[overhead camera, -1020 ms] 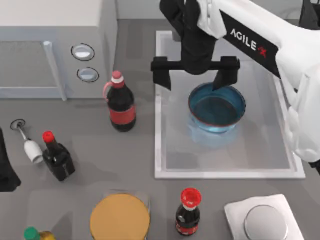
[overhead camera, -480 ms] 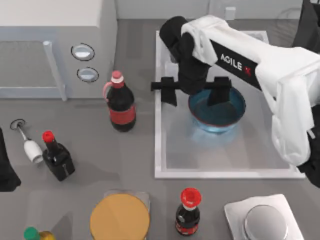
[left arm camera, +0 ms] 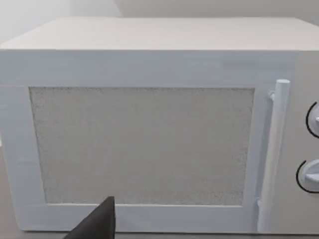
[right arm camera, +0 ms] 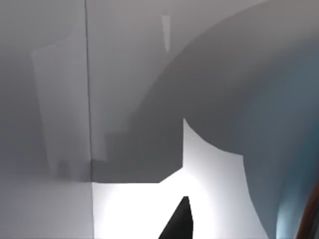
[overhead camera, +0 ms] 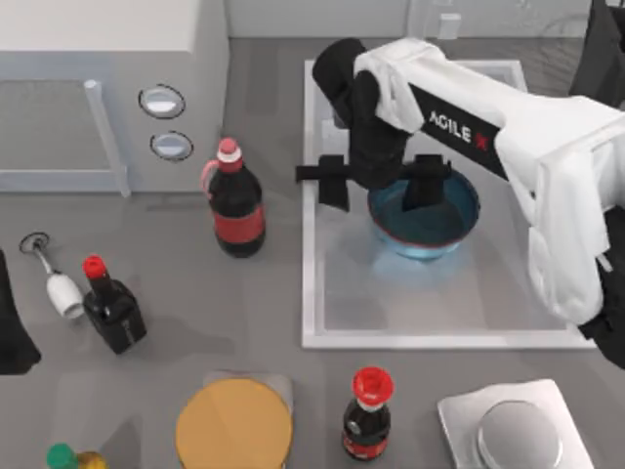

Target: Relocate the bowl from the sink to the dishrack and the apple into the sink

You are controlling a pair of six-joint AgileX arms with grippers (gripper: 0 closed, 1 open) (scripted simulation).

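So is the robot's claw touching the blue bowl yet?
Cannot tell. In the top view the right gripper has open fingers straddling the bowl rim in the sink, but no view shows contact or gap plainly.

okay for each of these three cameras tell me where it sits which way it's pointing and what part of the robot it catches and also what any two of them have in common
Top view: above the table, looking down; the right arm reaches over the sink, its right gripper open astride the bowl rim; the parked left arm is at the table's left edge.
Left wrist view: on the left arm's wrist, facing the microwave door; a dark fingertip of the left gripper shows.
Right wrist view: on the right arm's wrist, close over the sink floor and bowl wall; a dark fingertip shows.
Shared: top and left wrist views both show the microwave.
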